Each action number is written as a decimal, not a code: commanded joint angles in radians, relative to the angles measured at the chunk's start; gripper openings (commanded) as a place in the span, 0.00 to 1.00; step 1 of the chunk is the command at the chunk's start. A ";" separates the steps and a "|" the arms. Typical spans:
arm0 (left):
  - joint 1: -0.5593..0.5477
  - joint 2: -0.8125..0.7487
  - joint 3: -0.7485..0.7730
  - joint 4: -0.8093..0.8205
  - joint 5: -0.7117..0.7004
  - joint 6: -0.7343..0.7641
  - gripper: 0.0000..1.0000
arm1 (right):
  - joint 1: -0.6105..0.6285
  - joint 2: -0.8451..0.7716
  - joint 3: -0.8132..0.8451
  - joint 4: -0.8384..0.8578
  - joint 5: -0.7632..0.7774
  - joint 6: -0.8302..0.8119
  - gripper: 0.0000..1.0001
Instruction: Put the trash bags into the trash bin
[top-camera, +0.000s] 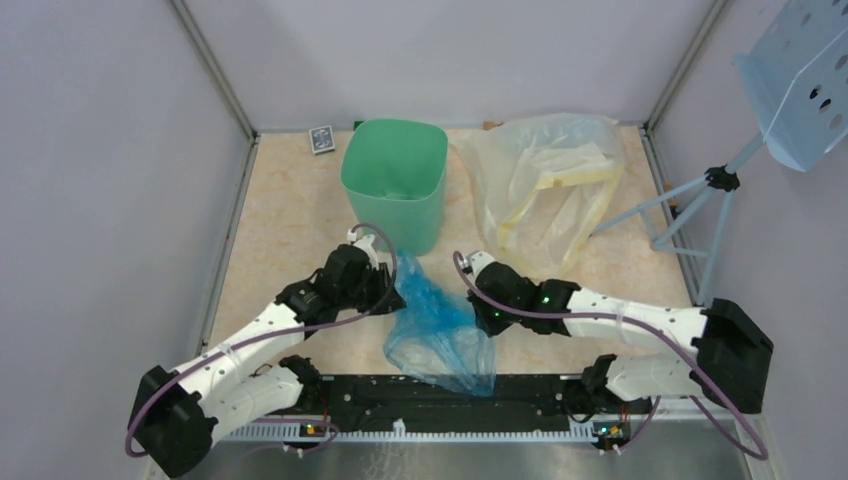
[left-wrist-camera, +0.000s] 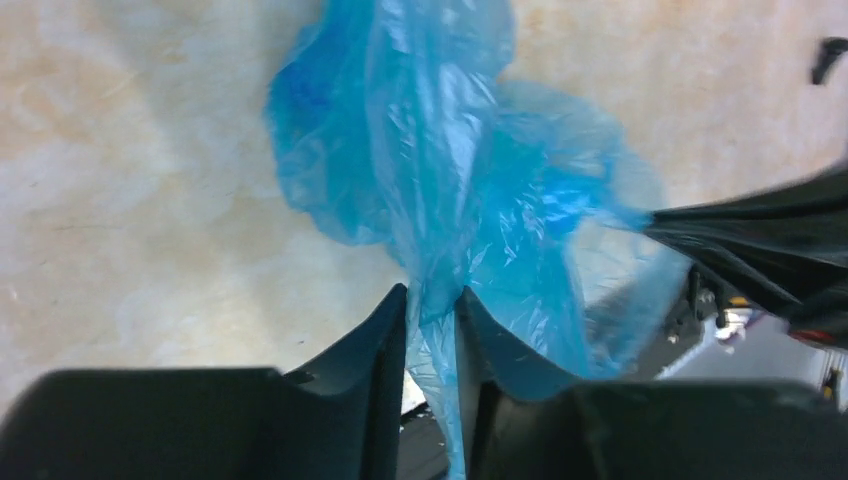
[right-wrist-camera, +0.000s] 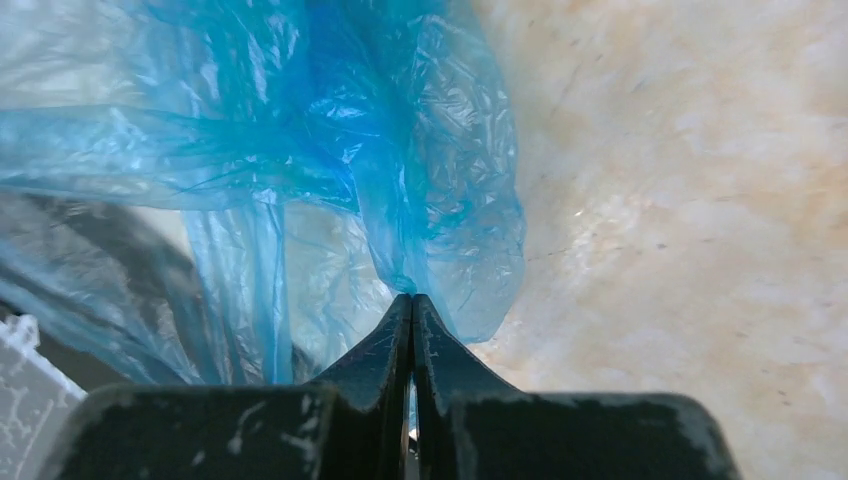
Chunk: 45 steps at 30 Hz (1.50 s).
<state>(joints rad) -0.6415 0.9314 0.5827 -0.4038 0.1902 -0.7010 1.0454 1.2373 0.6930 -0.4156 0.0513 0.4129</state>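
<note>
In the lower middle of the top view, the left end effector (top-camera: 388, 284) sits just left of the blue trash bag (top-camera: 440, 330). Its wrist camera shows the fingers (left-wrist-camera: 385, 330) drawn close, leaving only a narrow slot. A twisted fold of the bag's film runs down through that slot, pinched between them. Above the tips the film fans out into a crinkled, translucent bunch over the pale marbled worktop (top-camera: 290, 225).

The bag hangs between the two arms. Its lower part spreads down toward the black rail at the bottom edge of the frame.

On the bag's right side, the right end effector (right-wrist-camera: 413, 298) has its fingers pressed almost together. They nip a small gather of the blue film at the very tips, and the rest billows toward the upper left of that wrist view.

Across the upper part of the top view, a small dark card-like object (top-camera: 321, 139) lies at the far edge of the worktop; its face is too small to read. Just right of it the mint-green trash bin (top-camera: 395, 180) stands upright with its mouth open, its near wall close above the bag. Right of the bin slumps a larger clear bag with yellow bands (top-camera: 540, 190). At the far right, a pale blue perforated panel (top-camera: 800, 80) sits on a tripod stand.
</note>
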 joint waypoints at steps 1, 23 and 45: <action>0.016 -0.013 -0.045 0.034 -0.100 0.004 0.20 | 0.007 -0.195 0.016 0.014 0.144 0.003 0.00; 0.032 0.081 -0.050 0.102 -0.159 0.027 0.00 | 0.005 -0.775 -0.060 -0.062 0.599 0.098 0.00; 0.115 0.003 -0.157 0.170 -0.001 0.037 0.00 | 0.006 -0.934 -0.152 0.130 0.190 -0.034 0.23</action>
<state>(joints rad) -0.5297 0.9306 0.3988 -0.2382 0.1730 -0.7101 1.0454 0.2192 0.5270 -0.4454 0.5247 0.4938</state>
